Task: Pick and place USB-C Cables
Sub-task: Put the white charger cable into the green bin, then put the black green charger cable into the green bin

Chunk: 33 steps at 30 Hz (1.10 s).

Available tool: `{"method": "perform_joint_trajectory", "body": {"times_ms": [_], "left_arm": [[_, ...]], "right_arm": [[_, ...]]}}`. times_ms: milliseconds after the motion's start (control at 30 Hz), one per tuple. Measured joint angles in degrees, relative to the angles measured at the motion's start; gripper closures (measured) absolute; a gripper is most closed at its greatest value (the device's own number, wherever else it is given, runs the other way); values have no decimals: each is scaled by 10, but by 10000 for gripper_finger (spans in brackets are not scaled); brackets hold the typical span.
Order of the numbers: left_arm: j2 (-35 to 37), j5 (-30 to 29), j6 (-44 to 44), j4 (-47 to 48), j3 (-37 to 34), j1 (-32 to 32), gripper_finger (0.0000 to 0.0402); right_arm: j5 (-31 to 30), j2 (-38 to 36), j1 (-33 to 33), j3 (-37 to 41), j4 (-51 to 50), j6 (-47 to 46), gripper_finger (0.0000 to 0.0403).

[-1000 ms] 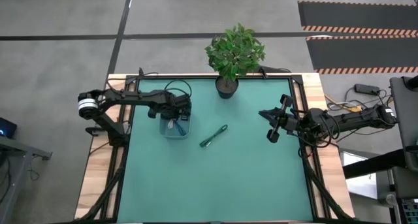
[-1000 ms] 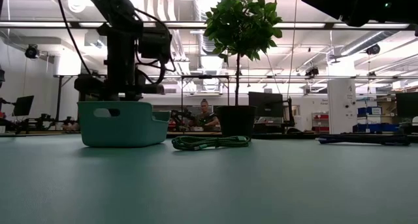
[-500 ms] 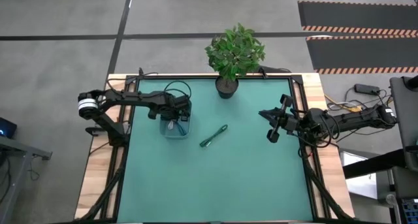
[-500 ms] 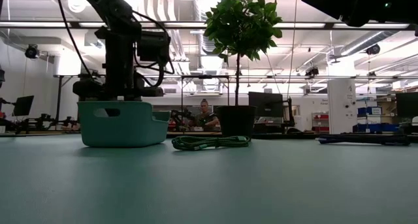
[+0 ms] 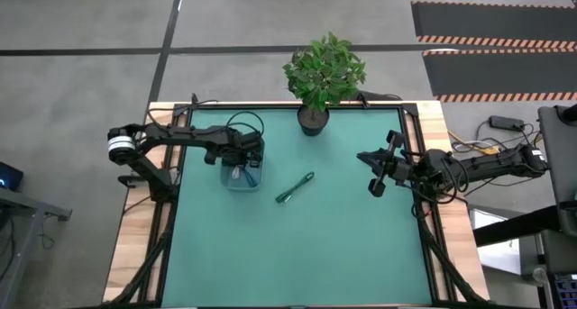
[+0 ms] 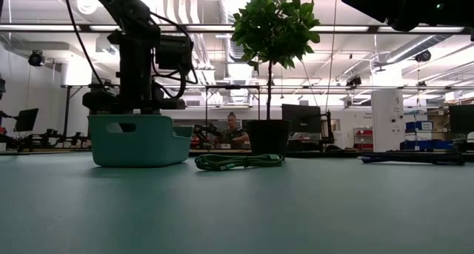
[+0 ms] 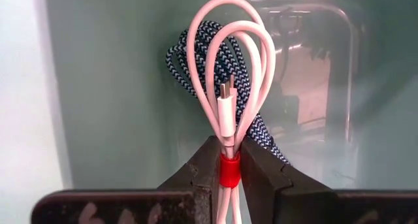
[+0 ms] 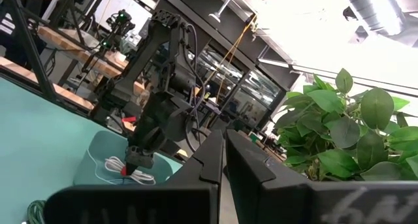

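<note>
Left jaws [image 7: 228, 178] clamped on looped white cable with red band [image 7: 228, 100], suspended directly over pale teal plastic bin [image 6: 138, 141] for release onto braided dark-blue cable [image 7: 196, 67] beneath; right jaws [image 8: 224, 160] closed, idle, well apart.

Robotics lab: workbenches [image 6: 44, 144], monitors [image 6: 305, 118], exposed ceiling ducts [image 6: 185, 6].

The white cable [image 7: 225, 87] carries a red band, pinched between the dark fingers [image 7: 202, 168] of the left pincer [image 7: 228, 175]. Behind it lies a cable [image 7: 189, 67] braided in dark blue and white. The bin [image 6: 141, 141] is pale teal, the table [image 5: 306, 246] green, the loose cable [image 5: 295, 188] dark green.
</note>
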<state>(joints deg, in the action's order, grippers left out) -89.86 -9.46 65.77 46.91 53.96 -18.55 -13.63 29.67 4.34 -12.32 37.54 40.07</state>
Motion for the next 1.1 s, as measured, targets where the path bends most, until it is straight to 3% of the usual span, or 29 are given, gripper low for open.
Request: {"method": "perform_joint_trajectory", "body": {"times_ms": [267,733,1100], "left_arm": [[0,3,-1,0,0,0,362],[4,32,-5,1,0,0,261],[114,28,-108,2,19,34,253]], "right_arm": [[0,0,0,0,0,1,392],[0,0,0,0,-1,2,392],[0,0,0,0,-3,-7,392]]}}
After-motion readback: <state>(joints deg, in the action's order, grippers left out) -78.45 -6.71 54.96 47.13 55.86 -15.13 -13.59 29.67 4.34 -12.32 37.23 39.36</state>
